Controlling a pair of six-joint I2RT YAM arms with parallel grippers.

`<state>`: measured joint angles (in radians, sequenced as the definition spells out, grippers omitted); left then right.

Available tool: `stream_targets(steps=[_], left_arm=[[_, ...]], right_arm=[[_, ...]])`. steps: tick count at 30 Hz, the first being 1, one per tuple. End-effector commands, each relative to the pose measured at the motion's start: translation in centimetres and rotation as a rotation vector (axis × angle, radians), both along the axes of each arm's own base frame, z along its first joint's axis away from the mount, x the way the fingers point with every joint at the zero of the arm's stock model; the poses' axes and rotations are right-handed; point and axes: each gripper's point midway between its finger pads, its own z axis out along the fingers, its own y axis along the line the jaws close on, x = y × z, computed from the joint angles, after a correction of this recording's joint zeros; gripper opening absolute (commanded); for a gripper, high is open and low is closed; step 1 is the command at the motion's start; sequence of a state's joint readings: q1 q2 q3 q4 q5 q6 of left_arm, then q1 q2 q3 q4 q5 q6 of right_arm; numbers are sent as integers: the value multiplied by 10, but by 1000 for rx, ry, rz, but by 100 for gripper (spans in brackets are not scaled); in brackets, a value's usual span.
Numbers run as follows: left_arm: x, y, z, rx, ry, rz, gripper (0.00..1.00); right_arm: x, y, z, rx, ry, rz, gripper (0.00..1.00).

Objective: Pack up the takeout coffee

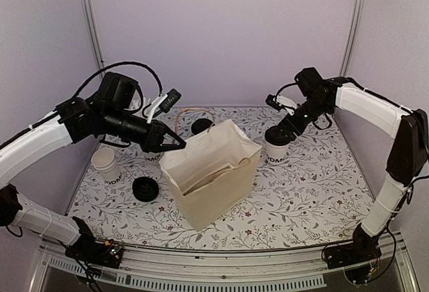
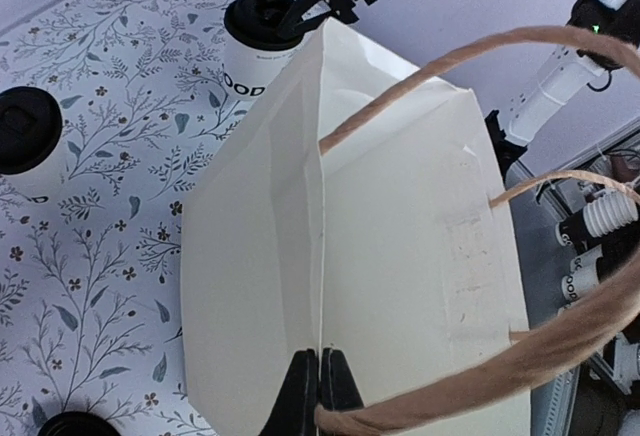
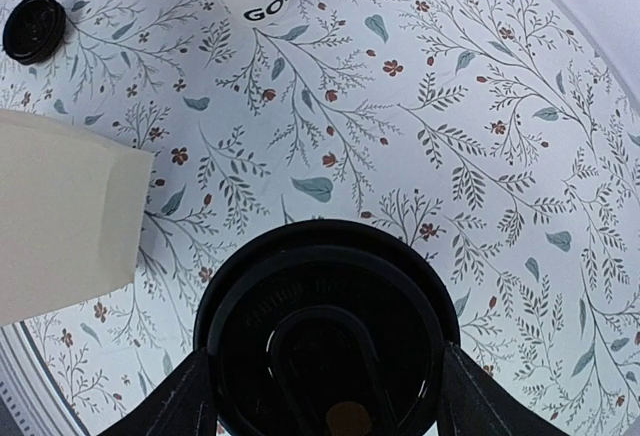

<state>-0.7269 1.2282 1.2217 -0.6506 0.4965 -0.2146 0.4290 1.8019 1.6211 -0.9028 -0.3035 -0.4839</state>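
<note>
On your floral-patterned desk, a stack of lidless white cups stands near the left edge. A loose black lid lies flat just to its right. Farther back you see another black-lidded white cup, upright and apart from both.

Tally of items, by kind.
Counted one paper bag; two lidded cups; a third lettered cup, top hidden; one lidless cup stack, number unclear; one loose black lid.
</note>
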Motion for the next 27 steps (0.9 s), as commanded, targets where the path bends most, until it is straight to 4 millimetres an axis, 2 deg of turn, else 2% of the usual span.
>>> stream_targets(steps=[1, 5, 11, 19, 27], left_arm=[[5, -20, 30, -100, -46, -113, 0], [10, -31, 33, -101, -22, -175, 0], [26, -42, 12, -26, 82, -237, 0], [47, -51, -11, 37, 147, -234, 1], [59, -53, -8, 53, 129, -210, 23]], right_arm=[[-40, -12, 4, 6, -14, 37, 61], [-69, -22, 10, 28, -40, 68, 60], [-107, -29, 2, 35, 5, 144, 60], [-123, -36, -10, 20, 5, 189, 60], [-132, -40, -23, 1, 15, 212, 62]])
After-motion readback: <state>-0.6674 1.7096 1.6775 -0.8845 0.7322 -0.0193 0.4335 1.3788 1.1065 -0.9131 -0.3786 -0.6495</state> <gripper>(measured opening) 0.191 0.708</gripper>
